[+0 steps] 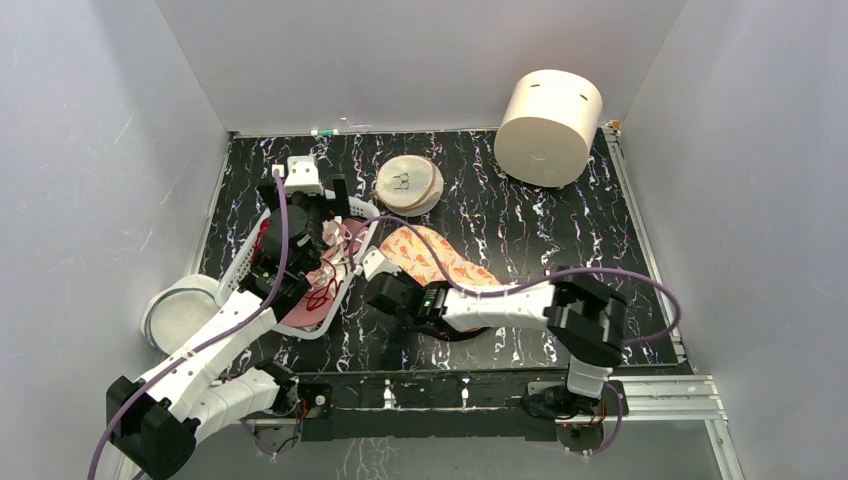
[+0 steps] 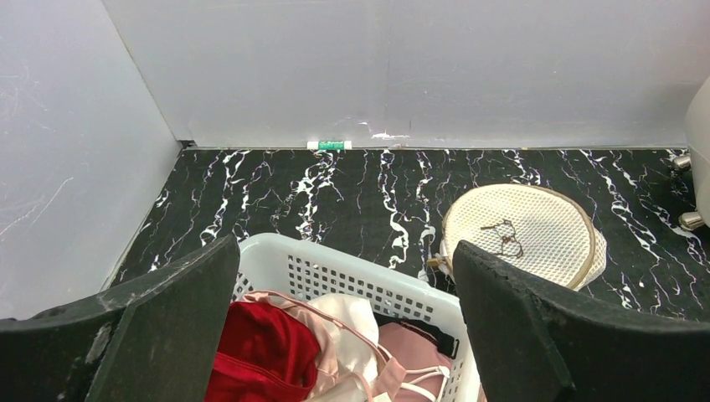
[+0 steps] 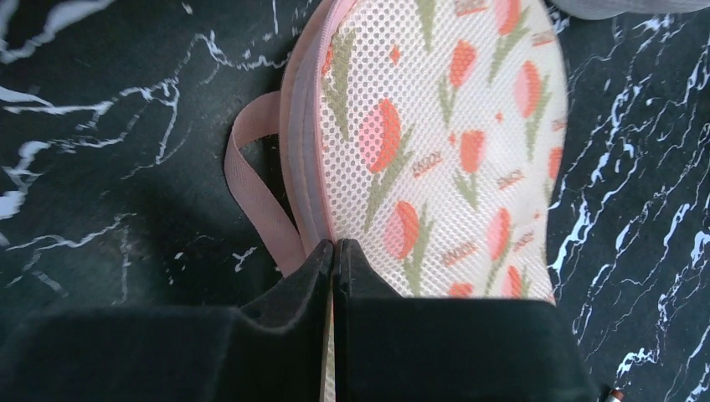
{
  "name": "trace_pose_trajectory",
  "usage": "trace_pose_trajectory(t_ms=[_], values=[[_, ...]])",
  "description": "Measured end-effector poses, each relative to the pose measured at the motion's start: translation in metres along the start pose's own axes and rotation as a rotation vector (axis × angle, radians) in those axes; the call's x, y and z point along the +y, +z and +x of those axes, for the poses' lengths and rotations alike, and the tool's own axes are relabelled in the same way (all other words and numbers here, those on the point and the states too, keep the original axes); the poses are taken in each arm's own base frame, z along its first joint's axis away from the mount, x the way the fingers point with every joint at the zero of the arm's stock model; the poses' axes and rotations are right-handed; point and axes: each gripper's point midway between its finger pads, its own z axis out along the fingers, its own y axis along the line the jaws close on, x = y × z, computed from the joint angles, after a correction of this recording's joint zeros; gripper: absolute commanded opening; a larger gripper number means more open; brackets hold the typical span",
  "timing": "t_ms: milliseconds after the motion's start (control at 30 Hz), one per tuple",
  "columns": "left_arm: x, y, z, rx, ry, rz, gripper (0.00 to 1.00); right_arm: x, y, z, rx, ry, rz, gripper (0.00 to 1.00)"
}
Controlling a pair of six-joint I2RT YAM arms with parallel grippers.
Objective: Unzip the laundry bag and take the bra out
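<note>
While left claw (image 2: 343,255) gapes, right claw (image 3: 333,251) sits closed against mesh laundry bag (image 3: 444,126).

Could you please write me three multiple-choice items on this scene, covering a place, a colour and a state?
1. The left gripper is: A open; B shut; C out of view.
2. The laundry bag has edge trim that is: A blue; B pink; C black.
3. The round mesh disc lies: A under the laundry bag; B in the left gripper; C on the table.
Answers: A, its fingers stand wide apart; B, pink trim runs along the bag's rim in the right wrist view; C, it lies flat on the black marbled top.
</note>
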Motion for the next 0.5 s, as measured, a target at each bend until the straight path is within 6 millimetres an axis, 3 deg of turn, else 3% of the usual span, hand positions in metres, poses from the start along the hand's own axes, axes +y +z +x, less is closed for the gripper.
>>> trace_pose_trajectory(t_ms=[233,367,433,467,500], values=[[-0.001,0.0,0.001,0.001,-0.001,0.002,0.99,-0.025,-0.046,-0.039,-0.16,0.125,-0.043,0.0],[-0.001,0.0,0.001,0.002,-0.007,0.004,0.98,-0.038,-0.057,-0.046,-0.202,0.216,-0.122,0.0],[-0.001,0.0,0.001,0.001,-0.01,0.004,0.98,-0.057,-0.056,-0.045,-0.209,0.292,-0.157,0.0],[-0.002,0.0,0.001,0.002,-0.014,0.005,0.98,-0.082,-0.052,-0.043,-0.214,0.366,-0.162,0.0],[-0.002,0.0,0.001,0.003,-0.016,0.007,0.98,-0.091,-0.052,-0.043,-0.222,0.402,-0.174,0.0]])
